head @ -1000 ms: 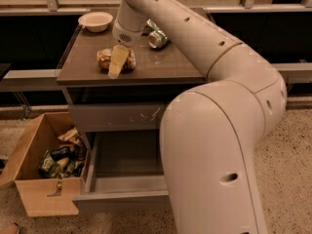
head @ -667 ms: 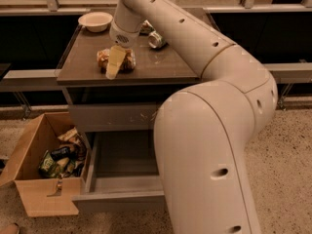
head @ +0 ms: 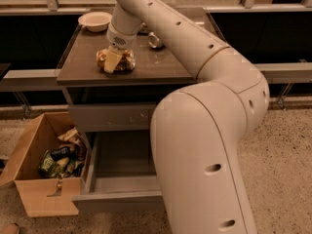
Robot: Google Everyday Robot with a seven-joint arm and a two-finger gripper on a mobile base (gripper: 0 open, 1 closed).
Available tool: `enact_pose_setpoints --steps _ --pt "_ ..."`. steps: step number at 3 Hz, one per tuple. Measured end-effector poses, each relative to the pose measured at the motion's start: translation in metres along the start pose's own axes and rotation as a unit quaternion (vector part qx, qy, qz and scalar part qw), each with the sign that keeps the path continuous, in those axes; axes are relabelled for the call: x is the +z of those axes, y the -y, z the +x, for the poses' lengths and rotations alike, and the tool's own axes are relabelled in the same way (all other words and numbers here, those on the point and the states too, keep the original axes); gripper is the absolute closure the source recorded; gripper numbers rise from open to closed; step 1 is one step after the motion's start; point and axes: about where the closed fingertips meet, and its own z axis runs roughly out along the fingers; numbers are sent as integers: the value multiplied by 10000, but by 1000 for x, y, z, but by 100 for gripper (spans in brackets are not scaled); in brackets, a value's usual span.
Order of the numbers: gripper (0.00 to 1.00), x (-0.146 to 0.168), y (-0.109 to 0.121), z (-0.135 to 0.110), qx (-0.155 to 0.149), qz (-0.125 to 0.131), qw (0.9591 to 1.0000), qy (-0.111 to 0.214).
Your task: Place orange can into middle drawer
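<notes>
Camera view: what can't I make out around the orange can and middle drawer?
Orange can: middle hidden by the gripper, down over it on the tabletop.
Middle drawer: right side hidden behind the robot arm.
Silver can at the back: mostly hidden by the arm.

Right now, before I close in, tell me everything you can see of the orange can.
The orange can looks metallic, orange-gold with brown and pale mottling. It appears to lie on its side on the dark tabletop, towards the front left. The gripper sits directly over it, and a pale part of it crosses the can's middle, so only the two sides show. Its ends cannot be made out.
</notes>
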Motion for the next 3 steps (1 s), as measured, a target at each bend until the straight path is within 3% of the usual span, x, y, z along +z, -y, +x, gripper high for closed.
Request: enact_pose_setpoints --steps 1,2,3 --pt "78 -17 -2 3 155 148 9993 312" --pt "99 -50 -10 19 479 447 9965 514" --pt "100 -55 -43 43 965 289 9924 706"
